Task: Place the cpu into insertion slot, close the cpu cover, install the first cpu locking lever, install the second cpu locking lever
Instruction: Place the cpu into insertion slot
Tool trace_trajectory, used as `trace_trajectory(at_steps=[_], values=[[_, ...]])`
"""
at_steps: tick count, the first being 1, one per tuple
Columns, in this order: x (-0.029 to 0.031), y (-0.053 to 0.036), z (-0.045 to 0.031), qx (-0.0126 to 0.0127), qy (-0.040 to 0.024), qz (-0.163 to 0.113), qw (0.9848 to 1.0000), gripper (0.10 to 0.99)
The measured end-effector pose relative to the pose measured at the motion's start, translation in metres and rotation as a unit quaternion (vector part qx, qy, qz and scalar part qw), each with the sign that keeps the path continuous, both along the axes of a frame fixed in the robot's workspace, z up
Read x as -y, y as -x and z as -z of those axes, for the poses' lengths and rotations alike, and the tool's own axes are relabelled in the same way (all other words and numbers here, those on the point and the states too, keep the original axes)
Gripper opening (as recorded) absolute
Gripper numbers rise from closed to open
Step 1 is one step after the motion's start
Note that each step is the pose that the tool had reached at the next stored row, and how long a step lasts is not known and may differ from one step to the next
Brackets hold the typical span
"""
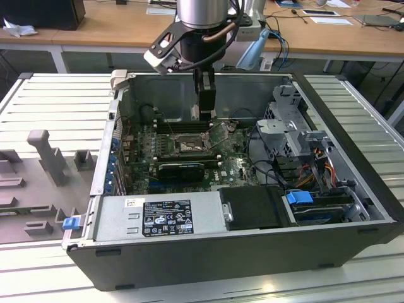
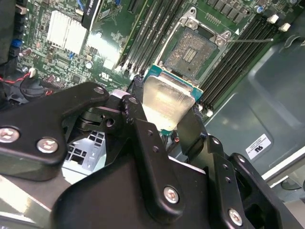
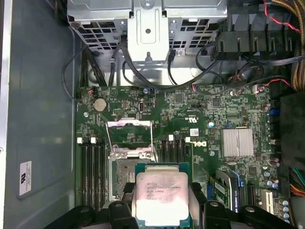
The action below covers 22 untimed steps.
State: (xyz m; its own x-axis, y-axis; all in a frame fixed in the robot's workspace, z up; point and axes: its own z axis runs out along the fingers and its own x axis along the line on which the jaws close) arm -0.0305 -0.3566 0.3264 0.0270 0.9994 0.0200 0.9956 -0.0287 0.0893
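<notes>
We are looking at one tool (image 3: 164, 212), and it is gripping the single cpu (image 3: 161, 195) by two opposite edges, its fingers (image 2: 143, 133) closed only as far as the chip's width. In both wrist views the cpu is hanging above the green board, close to the one insertion slot (image 3: 121, 179) and not seated in it. The one cpu cover (image 3: 129, 137) is standing swung open at an edge of the slot.

The chip's pale face is carrying a few faint lines of print that we are not making out. We are counting four labels:
- one case sticker (image 3: 25, 177), white, on the grey case wall
- one board sticker (image 3: 194, 131), small and white
- one black label (image 1: 167, 218) on the power supply, in the exterior view
- one white tag (image 1: 134, 203) on the power supply, in the exterior view

Eight black memory slots (image 3: 90, 174) are lying beside the insertion slot.
</notes>
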Motion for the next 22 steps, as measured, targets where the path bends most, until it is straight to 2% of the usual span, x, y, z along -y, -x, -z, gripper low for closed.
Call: trace_trajectory(at_steps=[2, 5, 22], values=[[0.0, 0.0, 0.0038, 0.0, -0.0001, 0.0, 1.0, 0.529], [0.0, 0.0, 0.0085, -0.0021, 0.0, 0.0, 1.0, 0.529], [-0.0001, 0.0009, 0.0345, -0.0024, -0.0013, 0.0, 1.0, 0.529]])
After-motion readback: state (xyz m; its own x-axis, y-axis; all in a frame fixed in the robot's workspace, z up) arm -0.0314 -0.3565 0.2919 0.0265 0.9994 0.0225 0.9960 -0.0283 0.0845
